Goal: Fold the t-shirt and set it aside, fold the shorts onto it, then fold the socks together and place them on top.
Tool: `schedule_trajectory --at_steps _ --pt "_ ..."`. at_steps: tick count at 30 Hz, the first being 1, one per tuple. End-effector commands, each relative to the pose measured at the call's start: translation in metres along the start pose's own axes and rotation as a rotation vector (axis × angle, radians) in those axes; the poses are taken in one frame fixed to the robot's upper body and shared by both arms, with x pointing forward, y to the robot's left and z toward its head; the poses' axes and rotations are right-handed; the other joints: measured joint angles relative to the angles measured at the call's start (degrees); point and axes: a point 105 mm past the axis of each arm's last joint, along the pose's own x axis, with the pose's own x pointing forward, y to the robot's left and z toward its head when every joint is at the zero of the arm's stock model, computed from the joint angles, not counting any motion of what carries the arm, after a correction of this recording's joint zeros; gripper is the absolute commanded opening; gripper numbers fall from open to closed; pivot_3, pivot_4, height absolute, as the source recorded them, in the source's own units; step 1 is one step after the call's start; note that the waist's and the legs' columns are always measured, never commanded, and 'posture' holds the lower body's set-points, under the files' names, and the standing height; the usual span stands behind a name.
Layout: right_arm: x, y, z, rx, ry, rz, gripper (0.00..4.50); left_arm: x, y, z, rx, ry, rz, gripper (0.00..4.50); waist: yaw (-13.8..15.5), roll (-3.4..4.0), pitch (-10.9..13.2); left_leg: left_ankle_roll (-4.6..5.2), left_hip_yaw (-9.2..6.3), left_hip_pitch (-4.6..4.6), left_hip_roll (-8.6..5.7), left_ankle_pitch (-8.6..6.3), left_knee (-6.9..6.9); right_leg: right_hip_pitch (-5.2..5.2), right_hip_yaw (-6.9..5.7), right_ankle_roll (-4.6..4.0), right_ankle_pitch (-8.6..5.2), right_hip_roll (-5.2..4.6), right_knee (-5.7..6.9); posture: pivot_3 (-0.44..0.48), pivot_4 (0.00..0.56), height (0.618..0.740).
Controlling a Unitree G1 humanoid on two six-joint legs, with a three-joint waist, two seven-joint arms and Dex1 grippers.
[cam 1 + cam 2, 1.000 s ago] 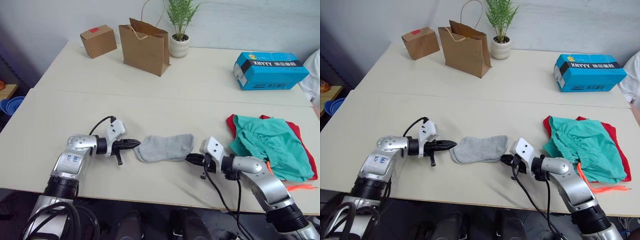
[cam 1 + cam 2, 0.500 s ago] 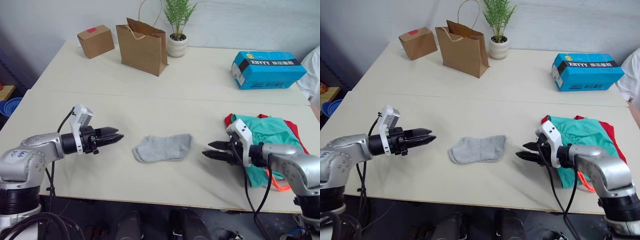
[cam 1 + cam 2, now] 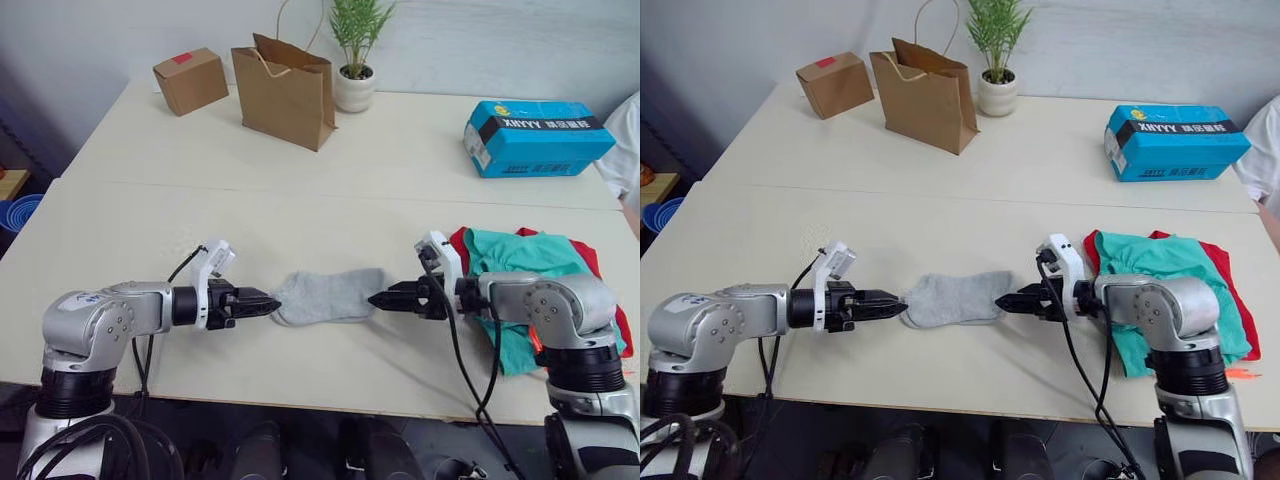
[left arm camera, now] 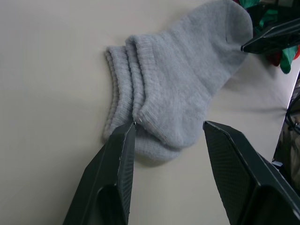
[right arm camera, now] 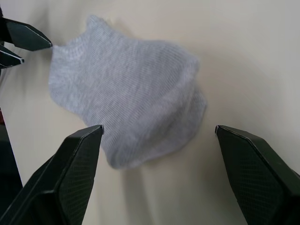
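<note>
On my right side of the table [image 3: 150, 230] the t-shirt [image 3: 598, 268] lies folded with the shorts [image 3: 530, 258] on it, so I judge both earlier steps done and the sock step in hand. The socks [image 3: 328, 295] lie flat, one on the other, at the near middle of the table, apart from the pile.

My left gripper [image 3: 262, 302] points at the cuff end. Its fingers stand apart, nothing held, one tip touching the ribbed edge in the left wrist view [image 4: 136, 124].

My right gripper [image 3: 386, 299] points at the toe end, fingers wide apart and empty, toe lying between them.

Next, as I judge it: close on both ends through both layers, lift, and carry the pair onto the shorts. Risk: pinching one sock only.
</note>
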Motion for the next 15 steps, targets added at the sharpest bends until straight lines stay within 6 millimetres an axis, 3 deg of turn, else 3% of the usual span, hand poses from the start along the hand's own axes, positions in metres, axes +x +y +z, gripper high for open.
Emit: schedule_trajectory --at_steps 1,3,6,13,15 --pt "-0.004 -0.004 0.009 -0.005 -0.045 -0.039 3.89 0.005 -0.004 0.003 -0.003 0.014 -0.029 2.4 0.0 0.0 0.0 0.0 0.0 0.0 0.0 0.0 0.0 0.0 0.0 0.0 0.0 0.0 -0.01 0.0 0.15 0.74" --pt "-0.003 -0.003 0.009 -0.005 -0.05 -0.035 3.89 0.008 -0.004 0.003 -0.006 0.032 -0.035 2.4 -0.02 0.0 0.0 0.0 0.01 -0.02 -0.01 0.0 -0.01 -0.01 0.01 0.0 0.0 0.0 -0.02 0.0 0.15 0.74" --pt "-0.003 -0.003 0.011 -0.016 -0.074 -0.047 3.35 0.014 -0.006 0.004 -0.017 0.023 -0.058 2.4 -0.15 0.0 0.0 0.0 0.02 -0.02 0.0 0.0 -0.02 -0.02 0.01 0.0 0.0 0.0 -0.02 0.0 0.15 0.74" --pt "-0.007 0.006 0.015 -0.065 -0.134 -0.012 0.97 0.019 -0.007 0.01 -0.014 -0.041 -0.084 0.32 -0.11 0.0 0.0 -0.01 0.02 -0.03 0.0 0.0 -0.03 -0.04 0.01 0.0 0.0 0.0 -0.02 0.0 0.15 0.74" --pt "-0.009 0.01 0.016 -0.081 -0.153 0.005 0.35 0.018 -0.006 0.01 -0.014 -0.056 -0.082 0.0 -0.1 0.0 0.0 -0.01 0.02 -0.03 0.0 0.0 -0.03 -0.04 0.01 0.0 0.0 0.01 -0.02 0.0 0.15 0.74"
